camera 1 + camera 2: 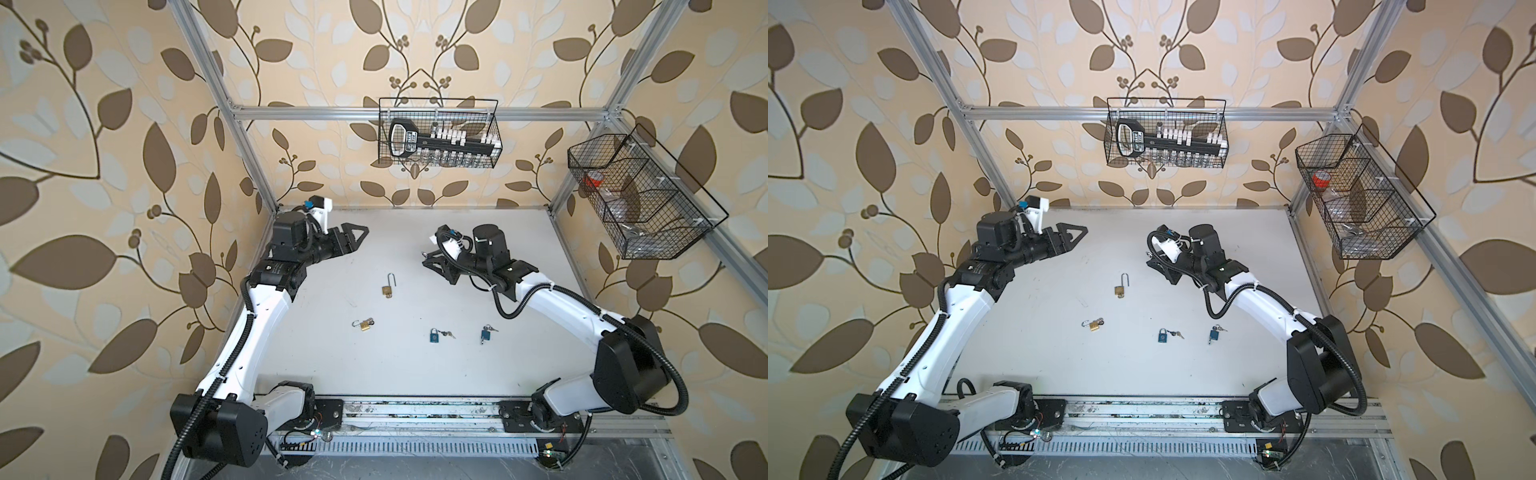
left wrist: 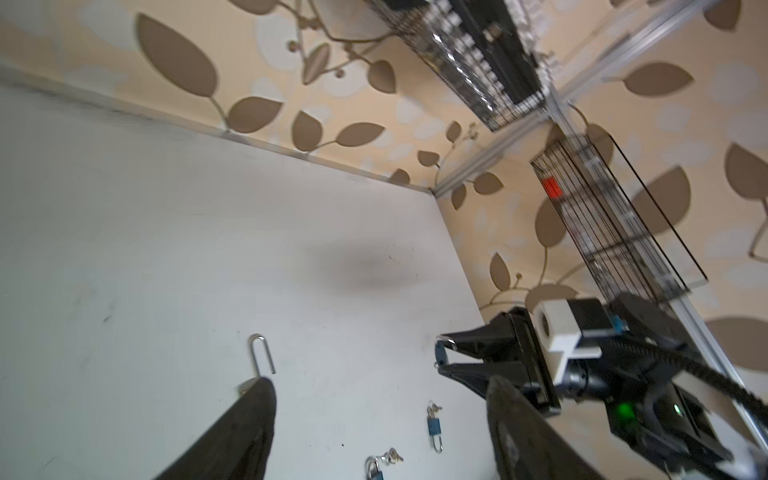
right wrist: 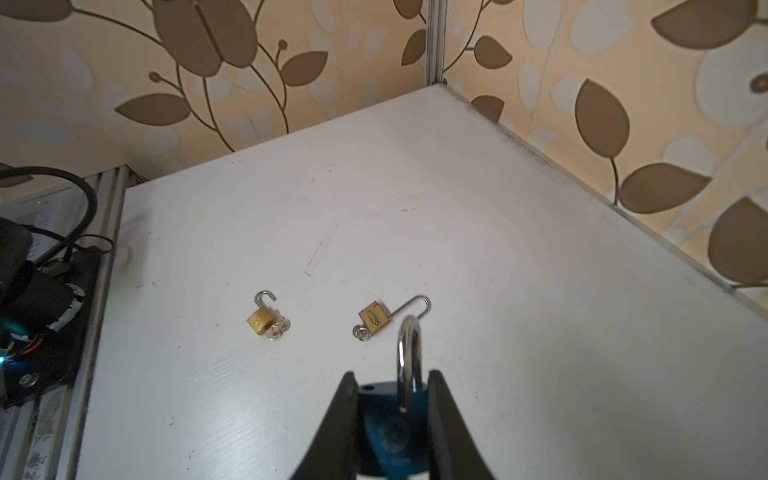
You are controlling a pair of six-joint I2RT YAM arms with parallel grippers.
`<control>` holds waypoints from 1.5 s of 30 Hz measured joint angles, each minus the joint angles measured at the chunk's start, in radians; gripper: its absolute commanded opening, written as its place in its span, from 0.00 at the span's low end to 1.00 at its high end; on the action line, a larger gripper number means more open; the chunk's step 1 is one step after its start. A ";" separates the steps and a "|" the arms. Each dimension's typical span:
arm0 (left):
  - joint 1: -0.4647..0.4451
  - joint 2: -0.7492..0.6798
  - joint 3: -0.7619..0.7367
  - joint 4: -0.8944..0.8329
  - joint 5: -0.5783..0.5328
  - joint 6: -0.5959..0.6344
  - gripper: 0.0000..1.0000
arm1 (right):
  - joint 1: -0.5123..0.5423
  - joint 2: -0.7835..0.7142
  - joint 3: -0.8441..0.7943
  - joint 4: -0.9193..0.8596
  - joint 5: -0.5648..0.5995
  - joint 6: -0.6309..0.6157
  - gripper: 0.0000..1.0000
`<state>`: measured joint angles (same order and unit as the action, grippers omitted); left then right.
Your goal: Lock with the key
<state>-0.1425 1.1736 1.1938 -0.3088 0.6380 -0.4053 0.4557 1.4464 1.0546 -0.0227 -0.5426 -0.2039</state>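
The blue padlock (image 3: 392, 432) sits clamped between the two fingers of the right hand (image 3: 391, 376), which presses on its narrow side edges and holds it up off the bench (image 3: 457, 187). Its steel shackle (image 3: 409, 357) points out past the fingertips. Only one leg is seated in the body, and the other hole on top is bare. Its key cannot be seen from here.

Just ahead of that hand's fingertips, down on the bench, lies a long-shackled brass padlock (image 3: 374, 318) with its shackle swung open and a key ring at its base. Farther off to one side of it lies a small brass padlock (image 3: 260, 322), also open, with keys touching it. Back from the right hand, toward the arms' bases, two loose blue locks (image 1: 434, 336) (image 1: 485, 334) lie on the bench, each with keys beside it.

The left hand (image 2: 380, 384) is spread wide with nothing between its fingers. It hangs above the bench, well apart from the right hand and facing it, with the long-shackled brass padlock below and between them.
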 measured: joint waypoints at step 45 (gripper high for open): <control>-0.324 0.134 0.285 -0.076 -0.150 -0.358 0.56 | 0.175 -0.198 -0.044 0.340 0.379 -0.929 0.00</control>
<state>-0.4667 1.3075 1.4784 -0.3847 0.4881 -0.7631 0.6312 1.2488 1.0103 0.3168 -0.1635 -1.1324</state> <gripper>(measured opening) 0.571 0.231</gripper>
